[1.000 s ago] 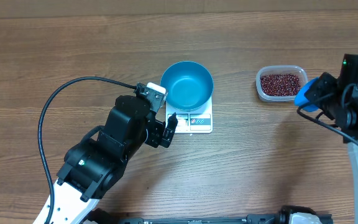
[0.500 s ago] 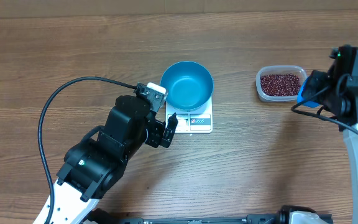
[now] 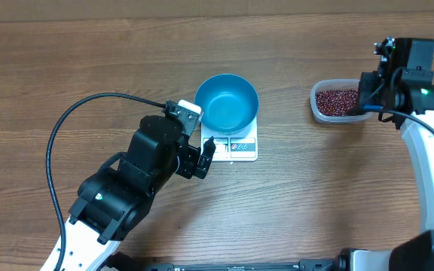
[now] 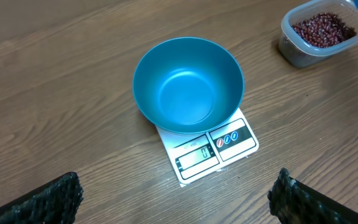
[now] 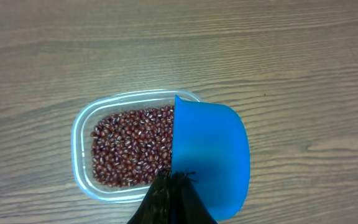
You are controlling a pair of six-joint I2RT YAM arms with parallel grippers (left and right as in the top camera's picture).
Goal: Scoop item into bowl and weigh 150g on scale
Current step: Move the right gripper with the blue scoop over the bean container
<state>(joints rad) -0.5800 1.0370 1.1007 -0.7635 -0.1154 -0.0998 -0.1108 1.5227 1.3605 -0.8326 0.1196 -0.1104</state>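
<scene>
Right of centre on the tabletop (image 3: 89,60), a clear plastic tub (image 5: 79,149) holds the beans (image 5: 129,149) as a loose dark red-brown heap filling its bottom. The right pincer (image 5: 173,199) is fully closed on the stem of a blue scoop (image 5: 213,155). The scoop's cup hangs over the right end of the tub and hides that part of the beans. From overhead, the right arm's black wrist overlaps the same end of the tub.

The teal bowl (image 3: 227,103) sits at the centre on the white scale (image 3: 239,148), well apart from the tub to its right. It covers the far part of the platform. The near strip with the display and the red and blue buttons stays exposed.

The left pincer (image 4: 176,199) is spread wide and holds nothing. Its two black fingertips (image 4: 42,199) frame the near corners of the left wrist view, with bowl and scale beyond them. From overhead, the left arm (image 3: 138,177) lies near-left of the scale, its tip just beside the scale's left side.

A black cable (image 3: 55,143) arcs over the left half of the tabletop to that arm.

Surface: brown wood-grain laminate, grain running left to right. A paler strip runs along the far edge. Nothing of the room beyond it can be made out.
</scene>
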